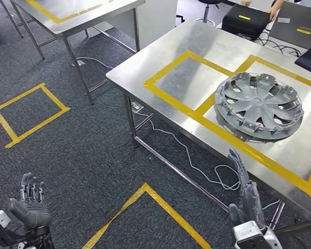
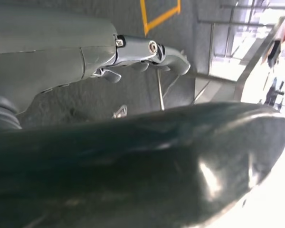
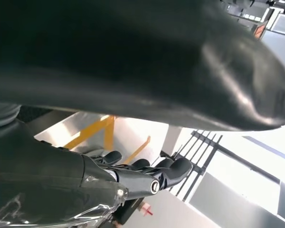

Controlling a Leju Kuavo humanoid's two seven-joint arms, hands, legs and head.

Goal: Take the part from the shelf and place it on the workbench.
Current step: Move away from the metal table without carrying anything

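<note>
Head view: one grey plastic wheel cover (image 1: 258, 105), inner face up, ribbed spokes and clip tabs round its rim, lying flat inside the right-hand yellow-taped box on the steel workbench (image 1: 177, 49), toward that bench's near right edge. Placement inside the tape marks the set-down bay, so the part appears to be delivered. Left hand (image 1: 30, 203) low over grey carpet, well apart from the bench, fingers spread, holding nothing. Right hand (image 1: 245, 194) just before the bench's near edge, below the cover, fingers extended and apart, empty; its pose suggests a hand clear of the load. Also listed: yellow floor squares, white cable under the bench, black cases at the bench's far edge, a second steel table beyond.

Left wrist view: left hand (image 2: 144, 52), fingers straight, nothing between them, carpet behind.

Right wrist view: right hand (image 3: 148, 173), fingers straight, unloaded, yellow-taped bench surface beyond.
</note>
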